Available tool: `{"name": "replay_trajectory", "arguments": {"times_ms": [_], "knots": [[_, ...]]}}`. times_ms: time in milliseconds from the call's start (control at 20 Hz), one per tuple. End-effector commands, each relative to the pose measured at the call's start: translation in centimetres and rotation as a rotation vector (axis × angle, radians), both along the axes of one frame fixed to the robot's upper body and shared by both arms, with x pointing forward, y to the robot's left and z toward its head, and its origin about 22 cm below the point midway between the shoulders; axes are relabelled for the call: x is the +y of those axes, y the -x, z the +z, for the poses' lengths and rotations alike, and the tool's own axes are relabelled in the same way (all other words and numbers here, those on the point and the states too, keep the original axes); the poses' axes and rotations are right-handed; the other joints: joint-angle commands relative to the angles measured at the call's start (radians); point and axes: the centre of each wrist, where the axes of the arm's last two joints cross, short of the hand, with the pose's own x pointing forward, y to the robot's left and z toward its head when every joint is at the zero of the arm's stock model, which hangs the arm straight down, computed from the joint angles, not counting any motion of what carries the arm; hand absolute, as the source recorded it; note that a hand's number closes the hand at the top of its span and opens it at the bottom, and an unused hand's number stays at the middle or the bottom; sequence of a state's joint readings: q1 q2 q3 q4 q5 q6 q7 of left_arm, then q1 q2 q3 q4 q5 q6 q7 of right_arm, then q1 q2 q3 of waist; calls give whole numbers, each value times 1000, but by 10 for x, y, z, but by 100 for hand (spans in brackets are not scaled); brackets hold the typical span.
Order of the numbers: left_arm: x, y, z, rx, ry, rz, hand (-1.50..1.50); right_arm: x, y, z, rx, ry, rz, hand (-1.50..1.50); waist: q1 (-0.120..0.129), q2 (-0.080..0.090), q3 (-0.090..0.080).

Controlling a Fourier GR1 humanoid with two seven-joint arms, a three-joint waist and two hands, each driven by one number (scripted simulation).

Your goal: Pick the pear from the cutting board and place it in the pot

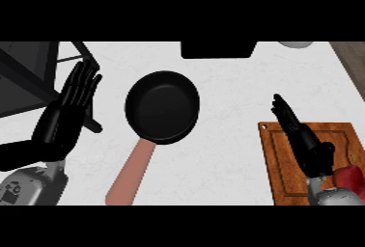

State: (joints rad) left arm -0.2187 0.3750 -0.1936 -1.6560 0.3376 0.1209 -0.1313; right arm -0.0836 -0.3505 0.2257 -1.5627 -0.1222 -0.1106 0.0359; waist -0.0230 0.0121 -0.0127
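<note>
Counter [228, 87], white, fills the head view, the only one given. At its right lies the board [285, 169], brown wood. The pear [351, 177] shows as a red lump at the board's right edge, low in the view. It is partly hidden by the right forearm [333, 197], so its shape is hard to make out.

The right hand [312, 147] hangs over the board with its fingers straight and close together, pointing up and to the left. It is seen edge-on and holds nothing. The pear sits just beside the wrist, behind the fingers rather than between them.

The vessel at the middle is a black pan [162, 103] with a long pinkish handle [135, 169] running toward the lower edge. It serves as the task's pot, and nothing shows inside it. It stands well apart from the board, to its left.

The left hand [63, 118] rests at the view's left, flat and wide, fingers up.

By this showing, the task is at its start. The pear is not yet grasped, so the grasp, the lift, the carry left to the pan and the release all remain.
</note>
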Motion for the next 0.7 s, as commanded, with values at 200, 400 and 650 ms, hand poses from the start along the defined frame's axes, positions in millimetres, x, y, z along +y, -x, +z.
{"name": "replay_trajectory", "arguments": {"times_ms": [200, 400, 650], "knots": [[20, 4, -30, 299, -16, 217, 0, -75, 10, 17, -81, -312, -16, -150, -1, -14, 17], [19, 14, -46, 405, 13, 221, 0, -156, 19, 41, -194, 283, -402, -150, -30, -16, 16], [7, 15, -34, 465, 22, 235, 0, -177, 81, 35, -449, 351, -271, -150, -31, -24, 15]]}}
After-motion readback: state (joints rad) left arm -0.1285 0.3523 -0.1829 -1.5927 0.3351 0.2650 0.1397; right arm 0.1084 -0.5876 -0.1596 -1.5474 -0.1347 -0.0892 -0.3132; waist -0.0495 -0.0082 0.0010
